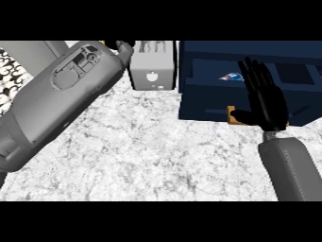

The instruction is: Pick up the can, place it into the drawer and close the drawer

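the dark blue drawer (212,101) stands open – the can (231,77) lies inside. right hand (266,101), fingers straight, hovers over its front; left hand (123,46) mostly hidden, cannot tell its state.

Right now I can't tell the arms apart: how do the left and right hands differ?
The right hand is plainly visible, fingers straight, over the navy drawer. The left hand is almost hidden behind its raised forearm at the view's top, beside the grey box. Both are black.
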Robot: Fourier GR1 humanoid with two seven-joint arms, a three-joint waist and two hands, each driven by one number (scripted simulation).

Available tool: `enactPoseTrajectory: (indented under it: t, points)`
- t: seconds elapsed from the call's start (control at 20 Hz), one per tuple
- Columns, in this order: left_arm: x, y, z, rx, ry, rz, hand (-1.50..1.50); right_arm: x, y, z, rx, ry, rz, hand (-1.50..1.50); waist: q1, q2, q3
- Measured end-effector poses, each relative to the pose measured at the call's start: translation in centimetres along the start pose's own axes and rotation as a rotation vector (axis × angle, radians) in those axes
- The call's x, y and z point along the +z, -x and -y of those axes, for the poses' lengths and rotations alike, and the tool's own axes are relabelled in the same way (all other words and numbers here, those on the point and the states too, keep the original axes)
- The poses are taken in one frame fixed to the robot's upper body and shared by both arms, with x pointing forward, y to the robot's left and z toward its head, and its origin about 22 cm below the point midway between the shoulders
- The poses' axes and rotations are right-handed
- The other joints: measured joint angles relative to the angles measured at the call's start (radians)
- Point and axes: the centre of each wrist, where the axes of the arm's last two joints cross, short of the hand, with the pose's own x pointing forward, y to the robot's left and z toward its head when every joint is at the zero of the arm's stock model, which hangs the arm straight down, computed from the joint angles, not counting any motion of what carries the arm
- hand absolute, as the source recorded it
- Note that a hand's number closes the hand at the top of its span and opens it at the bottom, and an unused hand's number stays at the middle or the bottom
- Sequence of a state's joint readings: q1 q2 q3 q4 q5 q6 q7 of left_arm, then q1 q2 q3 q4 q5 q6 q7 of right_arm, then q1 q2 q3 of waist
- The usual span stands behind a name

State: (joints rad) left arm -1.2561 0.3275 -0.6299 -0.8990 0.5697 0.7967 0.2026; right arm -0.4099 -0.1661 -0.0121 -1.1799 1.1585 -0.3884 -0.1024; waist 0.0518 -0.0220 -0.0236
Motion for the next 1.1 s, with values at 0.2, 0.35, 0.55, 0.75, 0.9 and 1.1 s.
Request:
enactPoseTrajectory:
  t: [0.2,0.35,0.55,0.75,0.9,1.1]
  points:
    - [0.3,0.1,-1.2,-0.002,0.006,-0.011,-1.5,-1.6,0.4,-1.1,0.03,0.016,-0.014,-1.5,0.006,0.006,0.005]
    - [0.5,0.3,-2.9,-0.008,0.005,-0.018,-1.5,-2.9,0.6,-1.9,0.031,0.037,-0.036,-1.5,0.012,0.015,0.013]
    - [1.5,0.8,-3.1,-0.006,0.008,-0.027,-1.5,-4.4,0.4,-2.9,0.037,0.077,-0.051,-1.5,0.011,0.017,0.015]
    - [2.3,1.4,-4.1,-0.01,0.01,-0.034,-1.5,-5.9,0.4,-3.0,0.045,0.117,-0.067,-1.5,0.011,0.018,0.017]
    - [3.0,2.3,-4.7,-0.013,0.015,-0.035,-1.5,-7.6,0.0,-2.6,0.058,0.131,-0.07,-1.5,0.016,0.024,0.018]
    - [3.8,3.6,-5.4,-0.02,0.017,-0.039,-1.5,-8.8,-0.4,-2.6,0.062,0.137,-0.084,-1.5,0.018,0.032,0.022]
